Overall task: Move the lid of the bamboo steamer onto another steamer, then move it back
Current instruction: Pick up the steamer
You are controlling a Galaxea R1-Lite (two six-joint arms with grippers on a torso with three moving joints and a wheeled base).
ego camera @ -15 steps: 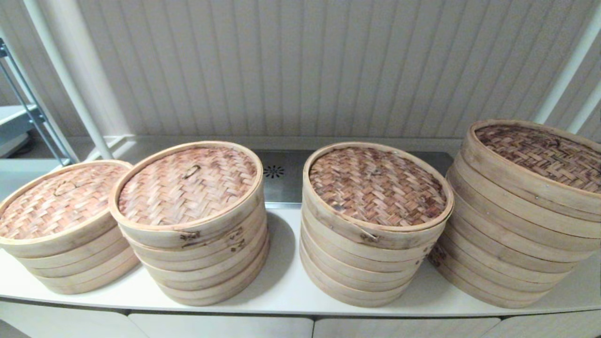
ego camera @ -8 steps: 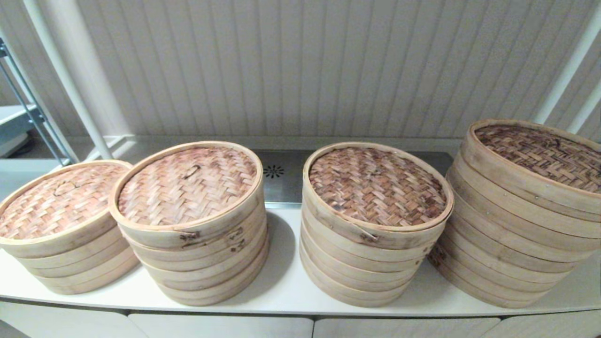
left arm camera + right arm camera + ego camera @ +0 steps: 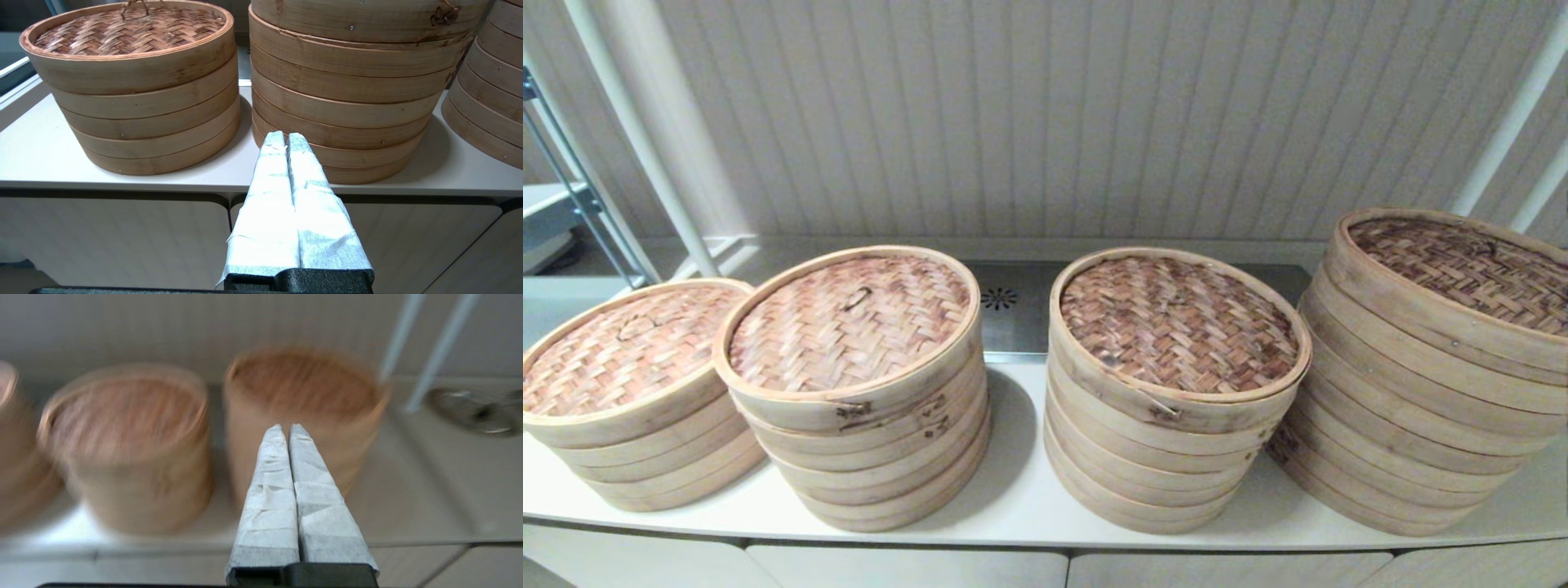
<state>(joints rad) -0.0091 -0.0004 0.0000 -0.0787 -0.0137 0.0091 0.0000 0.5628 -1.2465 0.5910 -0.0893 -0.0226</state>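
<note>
Four steamer stacks stand in a row on the white table (image 3: pixel 1021 498) in the head view, and each one has a woven lid on top. From the left of the frame: a low stack (image 3: pixel 645 441) at the far left, a taller stack (image 3: pixel 882 441) touching it, a third stack (image 3: pixel 1160 457) right of the middle, and the tallest stack (image 3: pixel 1413 416) at the far right. The two left lids (image 3: pixel 849 322) are light — the two right lids (image 3: pixel 1176 322) are darker. No lid is off.

Neither arm shows in the head view. In the left wrist view the left gripper (image 3: pixel 286 141) hangs in front of the table edge, near the bottom of the second stack, its jaws pressed together with nothing between them. In the right wrist view the right gripper (image 3: pixel 286 433) is up in front of the blurry stacks — its jaws pressed together too.
</note>
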